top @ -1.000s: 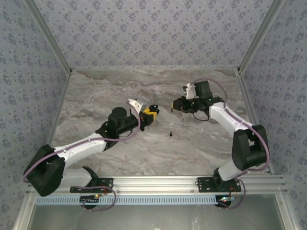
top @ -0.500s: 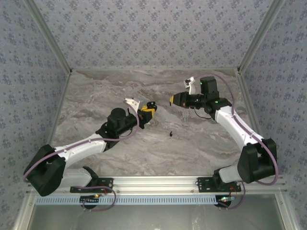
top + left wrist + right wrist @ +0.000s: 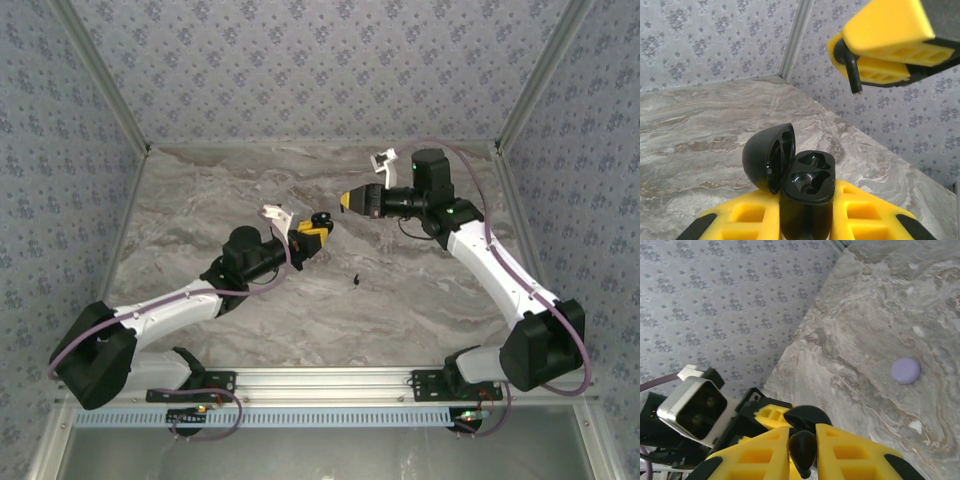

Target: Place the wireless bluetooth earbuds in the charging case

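Note:
My left gripper [image 3: 312, 234] is shut on the black charging case [image 3: 808, 185], held upright with its lid [image 3: 767, 157] swung open to the left and both sockets empty. My right gripper [image 3: 350, 200] is shut on one black earbud [image 3: 803, 449], whose stem [image 3: 851, 70] pokes out below the yellow fingers [image 3: 890, 30]. That earbud hangs above and just right of the open case, a short way off it. The case lid [image 3: 807, 419] appears just beyond the held earbud in the right wrist view. A second earbud [image 3: 356, 279] lies on the marble table between the arms.
A small purple dot [image 3: 905, 370] marks the marble table [image 3: 200, 210]. Patterned walls close in the back and both sides. The left wrist's camera housing [image 3: 697, 407] sits close to the right gripper.
My right gripper has swung left and well up with the earbud, closing in on the case. The left gripper with the case has barely shifted.

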`<state>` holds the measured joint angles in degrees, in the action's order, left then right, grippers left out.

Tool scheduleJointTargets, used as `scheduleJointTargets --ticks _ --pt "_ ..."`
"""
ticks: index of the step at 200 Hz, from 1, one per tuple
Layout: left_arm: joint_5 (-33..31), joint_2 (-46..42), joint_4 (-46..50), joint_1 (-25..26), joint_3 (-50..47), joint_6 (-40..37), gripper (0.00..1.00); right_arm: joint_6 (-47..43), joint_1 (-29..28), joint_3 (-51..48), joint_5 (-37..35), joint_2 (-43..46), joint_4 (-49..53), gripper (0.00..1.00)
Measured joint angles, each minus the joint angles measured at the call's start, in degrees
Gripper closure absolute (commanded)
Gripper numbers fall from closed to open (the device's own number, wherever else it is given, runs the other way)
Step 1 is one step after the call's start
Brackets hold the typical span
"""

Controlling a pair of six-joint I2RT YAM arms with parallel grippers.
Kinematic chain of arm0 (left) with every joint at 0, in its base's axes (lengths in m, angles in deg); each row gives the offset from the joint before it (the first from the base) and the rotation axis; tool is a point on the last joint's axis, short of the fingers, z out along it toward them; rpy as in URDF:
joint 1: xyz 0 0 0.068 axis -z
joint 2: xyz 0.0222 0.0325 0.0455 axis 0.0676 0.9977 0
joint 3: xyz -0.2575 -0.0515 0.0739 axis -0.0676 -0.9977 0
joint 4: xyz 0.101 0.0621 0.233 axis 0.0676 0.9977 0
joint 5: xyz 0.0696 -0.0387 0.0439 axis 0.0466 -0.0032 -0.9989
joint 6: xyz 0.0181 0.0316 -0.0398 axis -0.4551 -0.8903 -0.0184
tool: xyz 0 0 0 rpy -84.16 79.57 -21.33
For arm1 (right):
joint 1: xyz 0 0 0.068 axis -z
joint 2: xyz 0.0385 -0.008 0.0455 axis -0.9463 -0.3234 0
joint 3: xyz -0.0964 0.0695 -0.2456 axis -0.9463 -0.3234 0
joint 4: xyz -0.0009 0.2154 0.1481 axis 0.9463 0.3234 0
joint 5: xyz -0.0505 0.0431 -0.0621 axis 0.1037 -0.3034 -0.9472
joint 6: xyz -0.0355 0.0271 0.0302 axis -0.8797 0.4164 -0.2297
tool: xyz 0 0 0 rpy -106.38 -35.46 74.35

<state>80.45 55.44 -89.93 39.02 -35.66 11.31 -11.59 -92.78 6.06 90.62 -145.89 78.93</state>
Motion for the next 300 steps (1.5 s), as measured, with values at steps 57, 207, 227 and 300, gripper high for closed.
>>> scheduleJointTargets --ticks 57,207,227,300 --pt "2.2 0.0 -3.1 0.0 0.0 2.0 0.79 -1.2 -3.2 1.3 0.2 0.3 -1.0 0.81" --pt "2.5 0.0 -9.0 0.0 0.0 7.6 0.79 -2.9 -4.4 1.3 0.2 0.7 -1.4 0.81" --pt "2.7 0.0 -9.0 0.0 0.0 7.9 0.79 -3.1 -4.5 1.3 0.2 0.7 -1.4 0.81" --pt "3.6 0.0 -9.0 0.0 0.0 8.3 0.79 -3.6 -4.9 1.3 0.2 0.7 -1.3 0.81"
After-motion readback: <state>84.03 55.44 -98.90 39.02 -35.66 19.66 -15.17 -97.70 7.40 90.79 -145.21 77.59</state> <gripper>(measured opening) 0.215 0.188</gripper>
